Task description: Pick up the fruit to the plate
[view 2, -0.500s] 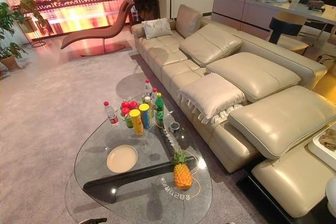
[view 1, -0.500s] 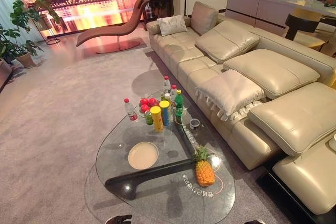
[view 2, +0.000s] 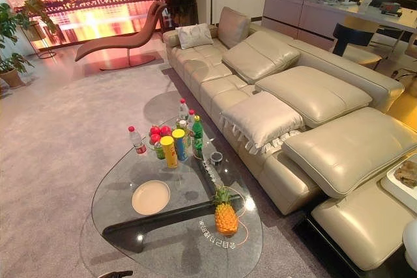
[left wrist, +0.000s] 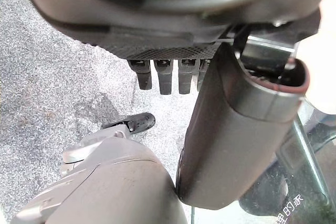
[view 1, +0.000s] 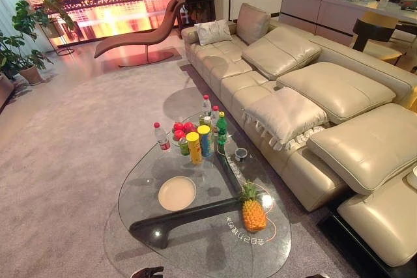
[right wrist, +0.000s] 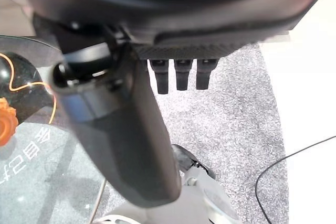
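Note:
A pineapple (view 1: 253, 211) stands upright near the front right of the glass coffee table (view 1: 208, 247). An empty cream plate (view 1: 177, 193) lies to its left, about a hand's width away. Red apples (view 1: 182, 127) are heaped at the table's far end behind the cans. My left hand (left wrist: 236, 129) hangs over the carpet beside the table's edge, its fingers (left wrist: 165, 78) straight and holding nothing. My right hand (right wrist: 126, 140) hangs by the table's other side with straight fingers (right wrist: 178, 77), also empty. An orange bit of the pineapple (right wrist: 4, 121) shows at that view's edge.
Several bottles (view 1: 220, 128) and tall snack cans (view 1: 194, 147) crowd the table's far end, with a small cup (view 1: 241, 153) beside them. A cream leather sofa (view 1: 326, 96) runs along the right. Grey carpet (view 1: 78, 141) lies to the left, with a lounge chair (view 1: 140, 37) and plants (view 1: 23, 43) beyond.

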### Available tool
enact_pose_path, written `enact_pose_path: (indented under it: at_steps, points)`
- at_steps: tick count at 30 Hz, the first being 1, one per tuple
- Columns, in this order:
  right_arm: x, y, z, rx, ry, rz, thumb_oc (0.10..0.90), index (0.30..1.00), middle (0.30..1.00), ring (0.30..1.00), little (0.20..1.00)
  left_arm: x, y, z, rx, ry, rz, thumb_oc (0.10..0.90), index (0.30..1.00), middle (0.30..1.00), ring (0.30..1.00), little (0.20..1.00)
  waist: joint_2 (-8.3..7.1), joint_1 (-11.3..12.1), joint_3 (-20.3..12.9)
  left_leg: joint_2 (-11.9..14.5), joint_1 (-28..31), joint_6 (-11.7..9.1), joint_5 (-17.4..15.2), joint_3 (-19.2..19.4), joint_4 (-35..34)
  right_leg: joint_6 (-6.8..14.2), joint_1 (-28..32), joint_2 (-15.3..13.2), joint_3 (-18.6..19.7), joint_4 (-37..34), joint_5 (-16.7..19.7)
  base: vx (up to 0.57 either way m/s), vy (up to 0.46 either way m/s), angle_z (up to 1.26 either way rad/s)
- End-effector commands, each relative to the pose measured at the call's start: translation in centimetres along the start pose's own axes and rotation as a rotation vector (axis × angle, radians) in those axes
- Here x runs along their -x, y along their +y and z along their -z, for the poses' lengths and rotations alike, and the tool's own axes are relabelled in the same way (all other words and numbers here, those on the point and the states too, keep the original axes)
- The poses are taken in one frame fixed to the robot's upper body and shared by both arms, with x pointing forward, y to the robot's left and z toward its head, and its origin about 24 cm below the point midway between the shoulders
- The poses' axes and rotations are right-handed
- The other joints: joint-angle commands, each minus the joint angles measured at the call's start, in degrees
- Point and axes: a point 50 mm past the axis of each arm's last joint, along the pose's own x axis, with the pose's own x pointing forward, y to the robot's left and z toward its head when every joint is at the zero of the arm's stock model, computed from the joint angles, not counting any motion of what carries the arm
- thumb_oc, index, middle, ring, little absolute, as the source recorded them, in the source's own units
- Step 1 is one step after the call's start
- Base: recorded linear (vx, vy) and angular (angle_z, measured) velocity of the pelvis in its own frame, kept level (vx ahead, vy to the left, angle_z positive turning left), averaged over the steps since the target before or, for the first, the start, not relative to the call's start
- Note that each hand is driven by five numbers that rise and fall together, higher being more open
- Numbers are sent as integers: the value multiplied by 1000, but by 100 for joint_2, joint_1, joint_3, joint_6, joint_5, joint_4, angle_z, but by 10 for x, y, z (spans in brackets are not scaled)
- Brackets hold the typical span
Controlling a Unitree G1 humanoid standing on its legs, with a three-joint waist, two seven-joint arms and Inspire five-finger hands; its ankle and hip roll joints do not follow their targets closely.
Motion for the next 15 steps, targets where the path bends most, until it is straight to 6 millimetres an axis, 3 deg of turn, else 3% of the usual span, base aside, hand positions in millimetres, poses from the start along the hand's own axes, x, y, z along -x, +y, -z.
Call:
enact_pose_path:
  at_steps: [1,15]
  points:
    - [-2,-21,-25,9,-28,66,800,900,900,900,900,-1,11,-26,-29,-44,-53,800,900,900,900,900,-15,125,287,192,316,-100,-487,198,37,127,-62,-139,-159,29,77,0,0,0]
    - [-2,-22,-26,11,-28,69,800,900,900,900,900,-1,13,-27,-20,-34,-89,800,900,900,900,900,1,121,312,184,294,-103,-481,174,37,117,-72,-145,-170,35,67,0,0,0]
